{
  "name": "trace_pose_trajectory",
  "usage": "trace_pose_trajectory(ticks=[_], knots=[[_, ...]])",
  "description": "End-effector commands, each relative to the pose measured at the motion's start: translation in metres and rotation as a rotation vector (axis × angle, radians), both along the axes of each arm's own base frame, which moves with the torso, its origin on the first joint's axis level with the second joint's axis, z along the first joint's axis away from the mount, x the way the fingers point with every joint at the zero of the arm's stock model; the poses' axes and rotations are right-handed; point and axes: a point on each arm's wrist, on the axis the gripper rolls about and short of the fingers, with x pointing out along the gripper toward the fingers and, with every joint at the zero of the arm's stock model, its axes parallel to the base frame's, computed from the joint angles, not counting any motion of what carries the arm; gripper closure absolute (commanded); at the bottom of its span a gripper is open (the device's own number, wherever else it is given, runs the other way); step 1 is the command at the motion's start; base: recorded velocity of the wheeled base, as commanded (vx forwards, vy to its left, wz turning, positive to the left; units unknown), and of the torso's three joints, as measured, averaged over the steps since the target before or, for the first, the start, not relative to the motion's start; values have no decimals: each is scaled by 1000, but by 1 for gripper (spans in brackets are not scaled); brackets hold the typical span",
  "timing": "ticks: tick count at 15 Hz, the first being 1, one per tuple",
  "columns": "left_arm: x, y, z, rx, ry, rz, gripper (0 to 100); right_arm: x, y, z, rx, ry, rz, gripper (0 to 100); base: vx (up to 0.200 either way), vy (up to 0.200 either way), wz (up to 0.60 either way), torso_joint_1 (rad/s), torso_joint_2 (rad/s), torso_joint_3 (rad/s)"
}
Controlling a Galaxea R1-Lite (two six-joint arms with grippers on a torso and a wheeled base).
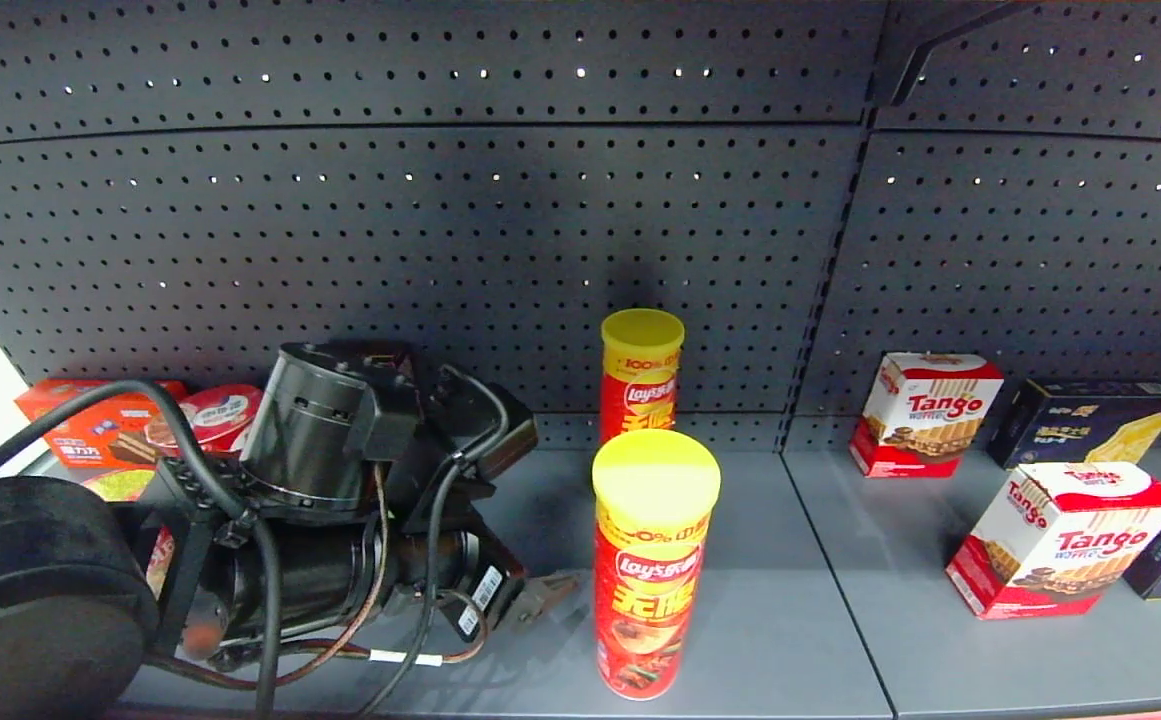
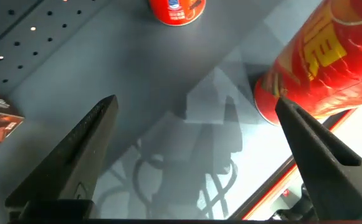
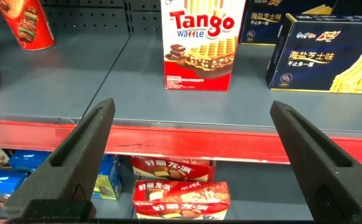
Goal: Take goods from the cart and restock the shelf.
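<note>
Left tool (image 2: 194, 102) gapes empty just beside front can (image 2: 330, 62) near shelf lip (image 2: 271, 190).

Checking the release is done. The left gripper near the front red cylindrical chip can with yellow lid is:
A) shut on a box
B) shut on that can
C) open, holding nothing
C: the left gripper stands wide open over bare grey shelf, the red chip can upright beside it.
</note>
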Motion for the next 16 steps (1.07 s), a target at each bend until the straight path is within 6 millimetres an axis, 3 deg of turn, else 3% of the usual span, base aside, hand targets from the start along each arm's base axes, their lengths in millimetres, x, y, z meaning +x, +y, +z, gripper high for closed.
trace_pose_trajectory(ticks=[1,16], knots=[[-2,-4,0,-4,1,-13,0,0,0,0,0,1,0,0,0,0,0,0,0,0],[-3,-10,-9,12,24,-31,0,0,0,0,0,0,-3,0,0,0,0,0,0,0]])
